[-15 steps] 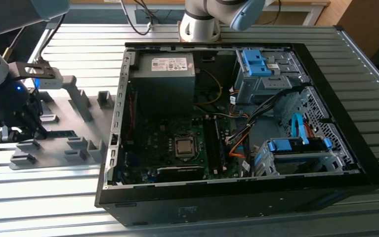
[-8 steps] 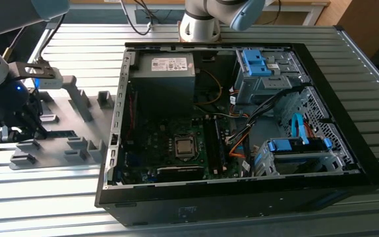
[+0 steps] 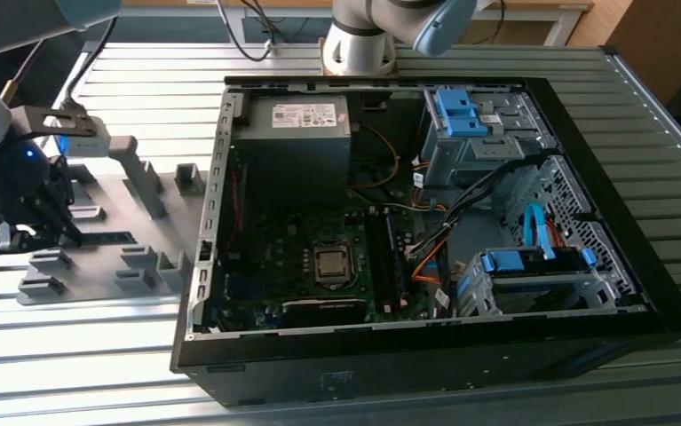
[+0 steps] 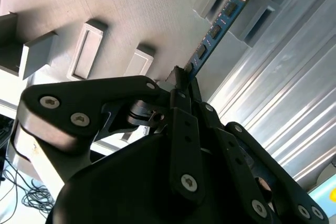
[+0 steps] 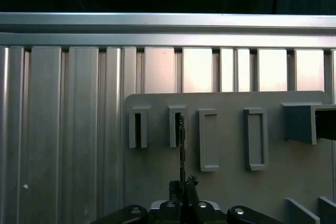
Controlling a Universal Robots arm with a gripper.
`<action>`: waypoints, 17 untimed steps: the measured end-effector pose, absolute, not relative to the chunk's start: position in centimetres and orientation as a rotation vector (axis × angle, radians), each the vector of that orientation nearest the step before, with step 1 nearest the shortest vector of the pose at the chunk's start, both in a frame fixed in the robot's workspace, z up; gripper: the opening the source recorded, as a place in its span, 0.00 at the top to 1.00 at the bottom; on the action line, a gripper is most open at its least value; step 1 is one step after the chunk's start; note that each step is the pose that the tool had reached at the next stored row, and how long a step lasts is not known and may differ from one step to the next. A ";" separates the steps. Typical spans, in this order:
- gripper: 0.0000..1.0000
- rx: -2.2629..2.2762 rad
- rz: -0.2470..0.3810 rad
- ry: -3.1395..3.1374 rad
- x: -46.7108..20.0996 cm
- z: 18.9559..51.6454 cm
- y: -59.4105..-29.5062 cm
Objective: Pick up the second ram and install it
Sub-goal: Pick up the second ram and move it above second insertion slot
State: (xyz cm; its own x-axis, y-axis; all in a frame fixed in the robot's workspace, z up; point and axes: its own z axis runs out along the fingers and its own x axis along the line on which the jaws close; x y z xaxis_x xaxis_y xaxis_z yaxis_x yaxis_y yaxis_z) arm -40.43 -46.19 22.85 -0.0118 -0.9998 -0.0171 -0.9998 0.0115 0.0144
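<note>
The second ram (image 4: 215, 27) is a thin blue-green strip with black chips. It is held on edge above the grey fixture plate (image 4: 105, 3), and its far end shows between two grey blocks. My gripper (image 4: 181, 77) is shut on its near end. The first wrist view shows the ram (image 5: 181, 150) edge-on, running from my gripper (image 5: 183, 184) up to a slot. In the exterior view my gripper (image 3: 62, 232) is low over the plate (image 3: 115, 200) at the exterior view's left, with the ram (image 3: 106, 237) a dark strip beside it.
An open computer case (image 3: 435, 204) lies to the exterior view's right of the plate, with its motherboard and long memory slots (image 3: 388, 257) exposed. Grey holder blocks (image 3: 138, 177) stand up from the plate. The arm's base (image 3: 358, 49) is behind the case, on the ribbed aluminium table (image 3: 80, 337).
</note>
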 end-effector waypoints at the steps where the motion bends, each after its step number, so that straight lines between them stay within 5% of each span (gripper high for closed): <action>1: 0.86 -2.207 0.035 2.233 -40.4 23.1 -46.2; 17: 0.86 -2.207 0.035 2.233 -40.4 27.1 -46.2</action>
State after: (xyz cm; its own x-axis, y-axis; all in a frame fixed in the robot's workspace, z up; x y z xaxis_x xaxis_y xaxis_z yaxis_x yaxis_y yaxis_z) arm -40.43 -46.19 27.11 -0.0117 -0.9998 -0.0172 -0.9998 0.0115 0.0142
